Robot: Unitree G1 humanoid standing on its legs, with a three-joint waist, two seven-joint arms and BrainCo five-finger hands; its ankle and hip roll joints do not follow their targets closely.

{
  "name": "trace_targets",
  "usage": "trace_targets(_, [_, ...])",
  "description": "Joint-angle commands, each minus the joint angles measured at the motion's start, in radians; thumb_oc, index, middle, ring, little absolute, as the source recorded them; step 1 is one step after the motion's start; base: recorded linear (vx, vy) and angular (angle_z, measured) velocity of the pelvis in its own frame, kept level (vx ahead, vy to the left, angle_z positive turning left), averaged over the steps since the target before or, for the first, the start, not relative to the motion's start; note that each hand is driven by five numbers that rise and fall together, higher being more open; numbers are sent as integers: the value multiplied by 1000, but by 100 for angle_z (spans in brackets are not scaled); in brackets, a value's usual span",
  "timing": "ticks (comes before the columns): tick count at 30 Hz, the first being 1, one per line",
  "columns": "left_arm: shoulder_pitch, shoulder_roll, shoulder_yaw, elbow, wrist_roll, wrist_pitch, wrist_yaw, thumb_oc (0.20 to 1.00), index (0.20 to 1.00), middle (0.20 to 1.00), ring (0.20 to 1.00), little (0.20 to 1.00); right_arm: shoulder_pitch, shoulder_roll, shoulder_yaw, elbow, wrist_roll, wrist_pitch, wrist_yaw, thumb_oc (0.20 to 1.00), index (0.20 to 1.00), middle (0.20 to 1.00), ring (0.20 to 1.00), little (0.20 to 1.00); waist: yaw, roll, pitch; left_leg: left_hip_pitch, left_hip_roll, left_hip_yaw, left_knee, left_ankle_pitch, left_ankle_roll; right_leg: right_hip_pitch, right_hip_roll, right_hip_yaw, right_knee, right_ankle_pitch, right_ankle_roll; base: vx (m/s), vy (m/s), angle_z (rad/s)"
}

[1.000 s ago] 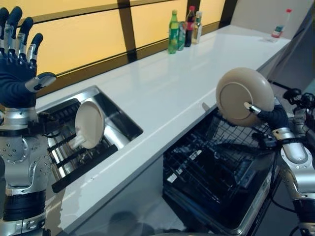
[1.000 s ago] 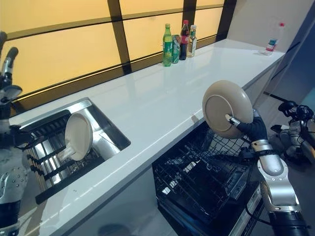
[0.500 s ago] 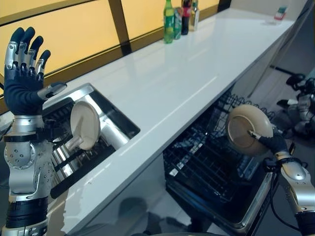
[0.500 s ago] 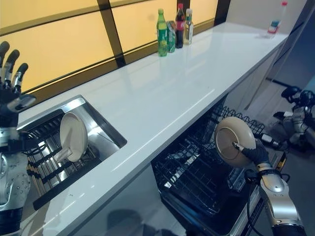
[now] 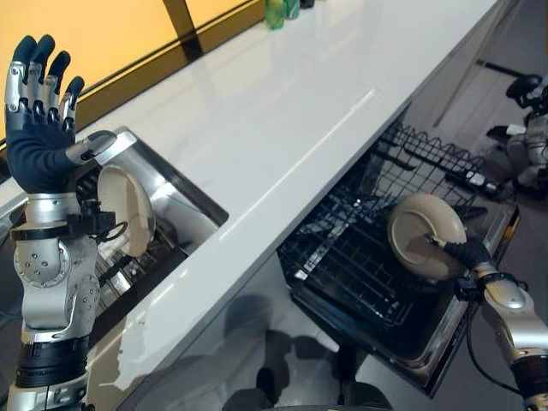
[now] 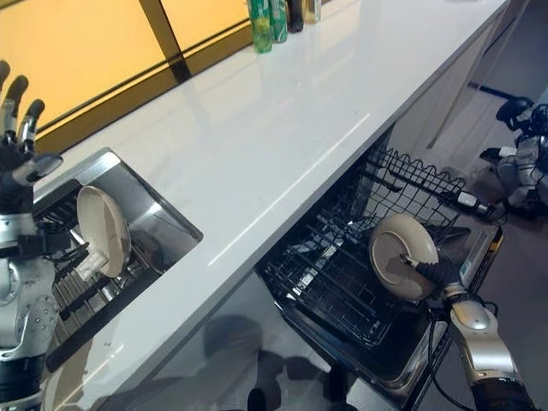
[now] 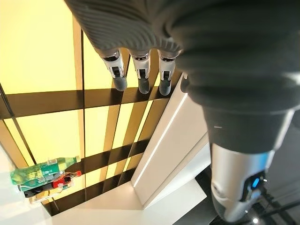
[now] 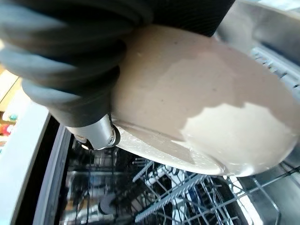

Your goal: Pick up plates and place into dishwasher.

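Observation:
My right hand (image 5: 468, 253) is shut on a beige plate (image 5: 421, 241), held on edge low over the black wire rack (image 5: 360, 265) of the open dishwasher. The plate (image 8: 201, 112) shows close up past my thumb, with the rack wires beneath it. A second beige plate (image 5: 122, 208) stands upright in the dish rack inside the steel sink (image 5: 175, 199) at the left. My left hand (image 5: 38, 128) is raised above the sink with its fingers straight, holding nothing; its fingers (image 7: 140, 70) point at the yellow window.
The long white counter (image 5: 282, 111) runs between the sink and the dishwasher. Bottles (image 6: 270, 13) stand at its far edge by the window. The pulled-out rack reaches into the floor space at the right.
My right hand has lowered the plate from above the counter edge down to just above the dishwasher rack. The camera has tilted down. My left hand stays raised.

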Motion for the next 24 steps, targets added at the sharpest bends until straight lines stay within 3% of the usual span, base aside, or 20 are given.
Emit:
trace_targets(1, [-70, 71, -59, 22, 33, -48, 37, 1000, 1000, 1000, 1000, 1000, -119, -47, 70, -12, 42, -59, 29, 200, 200, 200, 200, 200, 0, -35, -3, -111, -17, -62, 13, 63, -19, 13, -77, -55, 104, -127, 35, -43, 11, -1])
trace_targets(6, [-93, 78, -81, 39, 23, -47, 35, 1000, 1000, 1000, 1000, 1000, -171, -39, 101, 3, 120, -89, 52, 200, 200, 200, 200, 200, 13, -45, 7, -102, -19, -73, -3, 66, -16, 24, -77, -68, 91, -119, 37, 2, -4, 0])
trace_targets(13, [-57, 54, -70, 43, 15, -26, -4, 1000, 1000, 1000, 1000, 1000, -117, -2, 74, -17, 170, -118, 131, 200, 200, 200, 200, 200, 24, -62, -28, -55, -13, -75, -26, 66, -15, 67, -76, -89, 78, -122, 44, 89, 0, 4])
trace_targets(19, [-32, 30, -65, 50, 15, -16, -35, 1000, 1000, 1000, 1000, 1000, -78, 24, 75, -11, 178, -107, 174, 200, 200, 200, 200, 200, 28, -64, -45, -23, -9, -72, -46, 66, -15, 96, -74, -100, 69, -125, 46, 64, 17, 8])
trace_targets(24, [-28, 23, -70, 57, 9, -7, -52, 1000, 1000, 1000, 1000, 1000, -64, 39, 75, 19, 243, -50, 243, 200, 200, 200, 200, 200, 30, -63, -50, 1, -8, -72, -61, 68, -15, 116, -75, -110, 66, -127, 47, 34, 13, 6])
